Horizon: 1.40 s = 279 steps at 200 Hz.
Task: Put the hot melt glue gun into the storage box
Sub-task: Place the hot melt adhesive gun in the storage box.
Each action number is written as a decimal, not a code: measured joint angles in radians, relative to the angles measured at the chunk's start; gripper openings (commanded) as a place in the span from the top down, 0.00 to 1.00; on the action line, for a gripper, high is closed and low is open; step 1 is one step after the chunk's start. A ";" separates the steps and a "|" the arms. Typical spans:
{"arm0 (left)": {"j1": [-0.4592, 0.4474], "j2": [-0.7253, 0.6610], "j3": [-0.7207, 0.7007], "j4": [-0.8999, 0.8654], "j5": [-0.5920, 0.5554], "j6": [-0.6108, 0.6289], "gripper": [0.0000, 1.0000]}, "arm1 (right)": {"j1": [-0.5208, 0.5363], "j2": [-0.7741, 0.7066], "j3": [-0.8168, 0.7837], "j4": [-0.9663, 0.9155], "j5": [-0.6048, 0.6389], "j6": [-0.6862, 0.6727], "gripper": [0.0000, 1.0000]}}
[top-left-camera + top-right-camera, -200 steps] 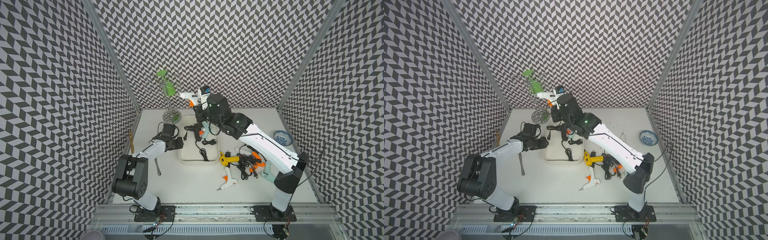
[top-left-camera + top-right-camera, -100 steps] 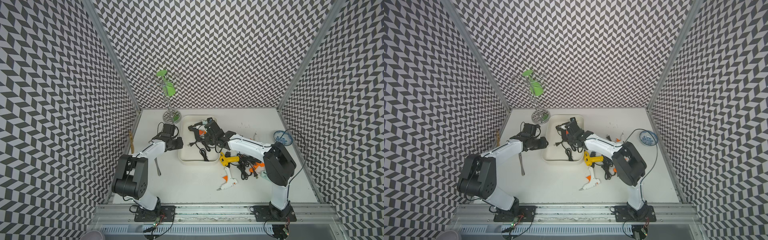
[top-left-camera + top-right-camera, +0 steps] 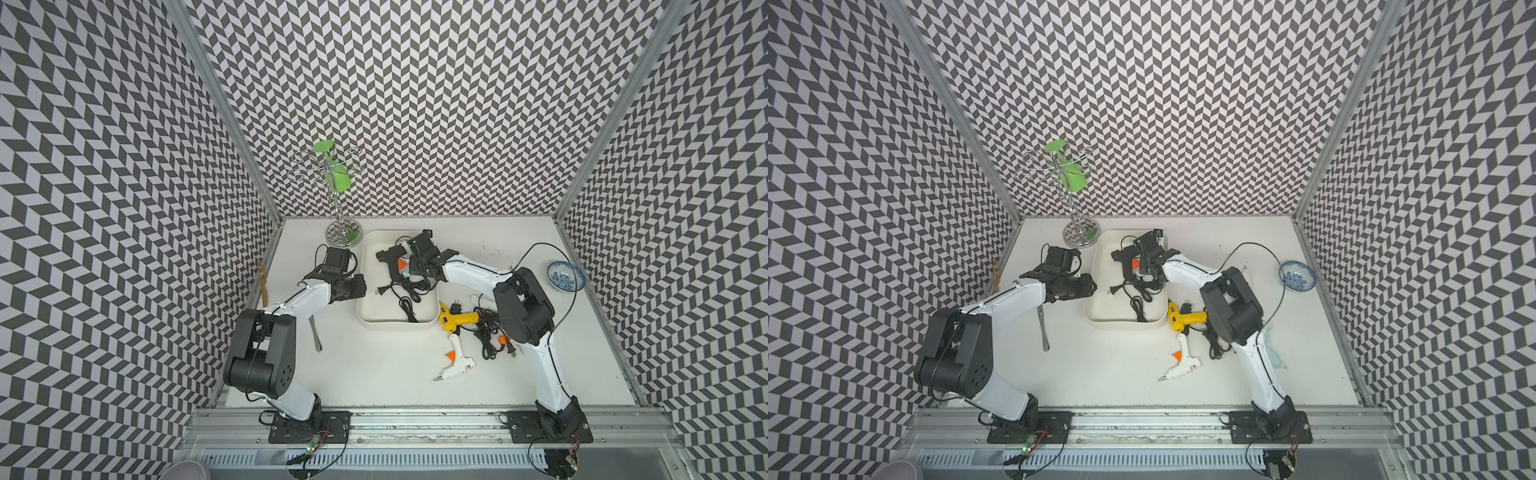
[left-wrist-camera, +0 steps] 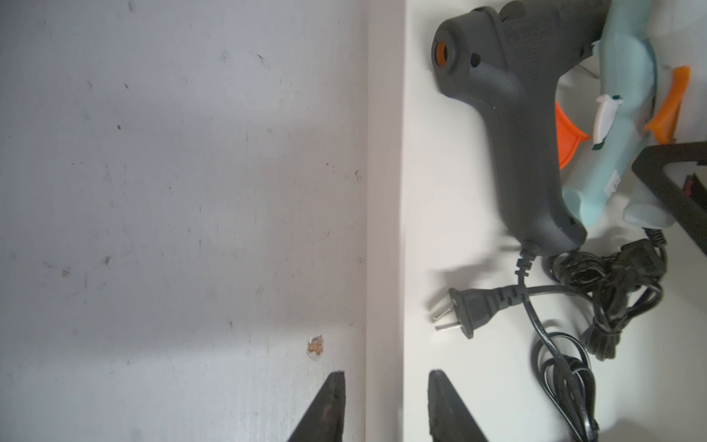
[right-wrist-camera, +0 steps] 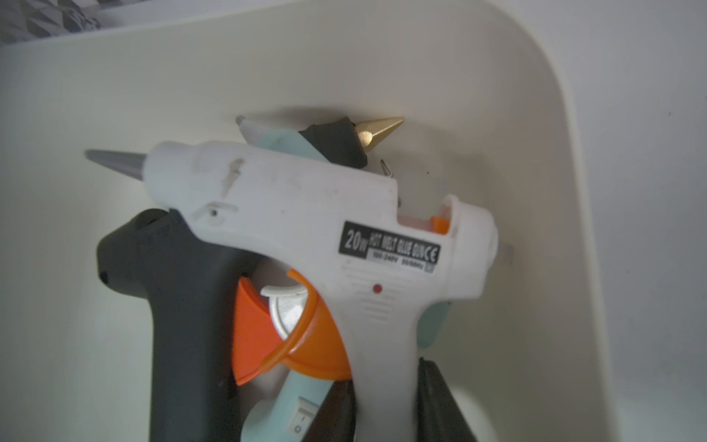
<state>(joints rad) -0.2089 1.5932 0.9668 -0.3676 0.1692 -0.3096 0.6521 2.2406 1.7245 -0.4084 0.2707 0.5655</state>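
Hot melt glue gun (image 5: 306, 214), white, is laid in the storage box (image 5: 535, 191) upon a dark gun (image 5: 180, 306) and a pale-blue gun (image 5: 283, 405), its handle clasped by the right gripper (image 5: 384, 377). The left gripper (image 4: 387, 373) is parted astride the box wall. A yellow gun (image 3: 457, 320) and a second white gun (image 3: 455, 368) are left outside.

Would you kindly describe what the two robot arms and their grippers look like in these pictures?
The left arm and right arm match: white tubular links, bulky black joint housings, black base plates on an aluminium rail. Thin black cables loop beside each. The left gripper and right gripper are black, with tapering, pointed fingers.
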 measured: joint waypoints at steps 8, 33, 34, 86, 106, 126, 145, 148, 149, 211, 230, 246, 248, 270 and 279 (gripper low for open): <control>0.000 0.000 0.000 0.000 0.000 0.000 0.59 | 0.000 0.000 -0.002 -0.006 -0.003 0.007 0.41; 0.000 0.000 0.000 0.000 0.000 -0.001 0.59 | 0.003 -0.007 -0.011 0.005 -0.025 0.021 0.27; 0.000 0.000 0.000 0.000 0.000 0.000 0.59 | 0.003 -0.008 -0.012 0.006 -0.026 0.021 0.27; 0.000 0.002 0.013 -0.007 -0.004 0.000 0.58 | 0.012 -0.134 -0.067 -0.018 -0.031 -0.033 0.25; 0.000 0.002 0.027 -0.006 -0.007 0.000 0.58 | 0.011 -0.195 -0.067 0.018 0.001 -0.090 0.30; 0.000 0.002 0.032 -0.006 -0.008 0.000 0.58 | 0.006 -0.197 -0.039 0.072 0.020 -0.160 0.36; 0.000 0.002 0.032 -0.007 -0.009 0.000 0.58 | 0.001 -0.126 0.047 0.085 0.030 -0.216 0.40; 0.000 0.002 0.032 -0.007 -0.009 0.000 0.58 | 0.000 -0.110 0.062 0.089 0.028 -0.224 0.40; 0.000 0.002 0.032 -0.007 -0.010 0.000 0.58 | 0.000 -0.106 0.066 0.089 0.028 -0.225 0.40; 0.000 0.002 0.032 -0.008 -0.019 0.000 0.58 | -0.005 0.090 0.156 0.063 -0.043 -0.286 0.52; 0.000 0.002 0.032 -0.007 -0.020 -0.001 0.58 | -0.005 0.053 0.086 0.105 -0.064 -0.286 0.49; 0.000 0.002 0.032 -0.007 -0.020 -0.003 0.58 | -0.005 -0.006 -0.007 0.130 -0.071 -0.287 0.39; 0.000 0.002 0.032 -0.007 -0.019 -0.003 0.58 | -0.005 -0.017 -0.019 0.132 -0.071 -0.285 0.38; 0.000 0.002 0.032 -0.006 -0.020 -0.003 0.58 | -0.008 -0.113 -0.113 0.122 -0.074 -0.296 0.30; -0.001 0.002 0.032 -0.006 -0.020 -0.003 0.58 | -0.008 -0.152 -0.129 0.113 -0.070 -0.301 0.27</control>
<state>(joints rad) -0.2096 1.5951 0.9993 -0.3733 0.1493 -0.3126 0.6445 2.0884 1.5955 -0.2958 0.2008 0.2649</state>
